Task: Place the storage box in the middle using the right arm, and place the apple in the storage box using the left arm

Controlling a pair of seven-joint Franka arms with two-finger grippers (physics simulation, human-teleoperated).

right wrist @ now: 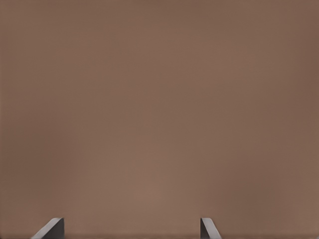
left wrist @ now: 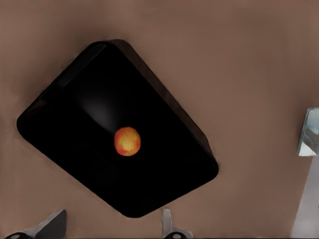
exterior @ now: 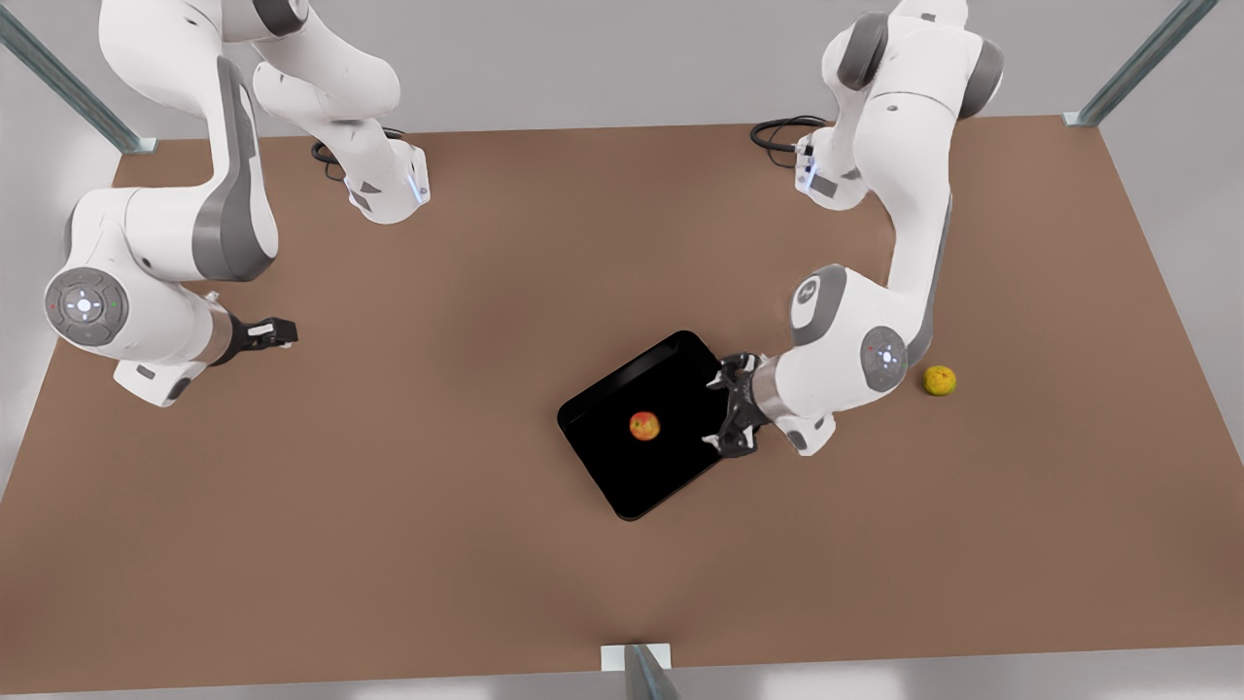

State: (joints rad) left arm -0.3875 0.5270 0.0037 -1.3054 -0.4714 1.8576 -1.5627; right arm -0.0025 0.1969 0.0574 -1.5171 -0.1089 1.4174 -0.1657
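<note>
Black storage box (exterior: 671, 465) sits mid-frame, apple (exterior: 644, 425) inside; left gripper (exterior: 731, 412) above its rim, fingers apart, should retreat upward; right gripper (exterior: 282, 332), fingers apart, waits at frame left

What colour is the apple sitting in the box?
Red with a yellowish-orange blush; the apple shows best in the left wrist view.

The apple (exterior: 644, 425) lies in the storage box (exterior: 603, 457) mid-table (exterior: 389, 486); a second round fruit (exterior: 939, 380) sits well off toward the front view's right of that box.
</note>
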